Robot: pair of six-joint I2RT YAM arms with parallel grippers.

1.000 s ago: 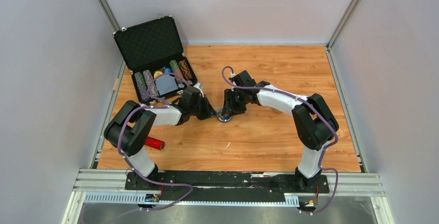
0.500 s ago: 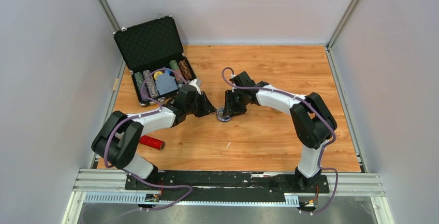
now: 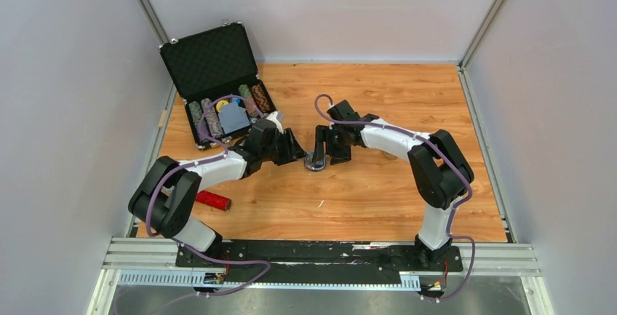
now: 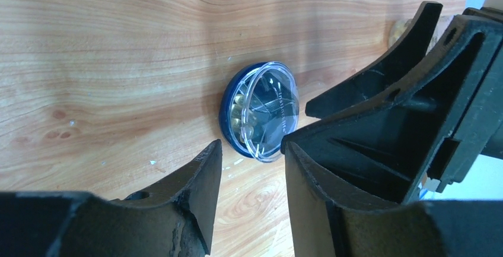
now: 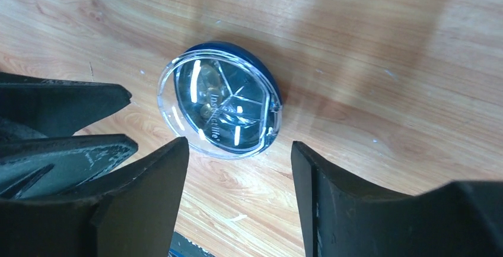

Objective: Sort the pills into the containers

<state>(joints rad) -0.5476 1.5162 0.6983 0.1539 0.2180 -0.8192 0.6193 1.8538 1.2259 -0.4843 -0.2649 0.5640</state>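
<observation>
The container [image 3: 314, 161] is a small round dish with a dark blue rim and a clear lid over it, lying on the wooden table between my two grippers. Yellowish pills [image 4: 240, 111] show through the lid in one compartment, and also show as pills [image 5: 207, 80] in the right wrist view. My left gripper [image 4: 252, 147] is open, its fingertips just short of the container [image 4: 261, 111], with nothing between them. My right gripper [image 5: 239, 145] is open too, facing the container [image 5: 219, 100] from the other side without touching it. Each wrist view shows the other gripper's black fingers [image 5: 65, 105] close by.
An open black poker-chip case [image 3: 218, 89] with rows of chips stands at the back left. A red cylinder [image 3: 216, 200] lies beside the left arm near the front. Grey walls close in the table on both sides and at the back.
Both grippers have opened. The left gripper, shut at the container a second ago, has drawn slightly back from it. The right gripper's fingers have spread wider beside it.
</observation>
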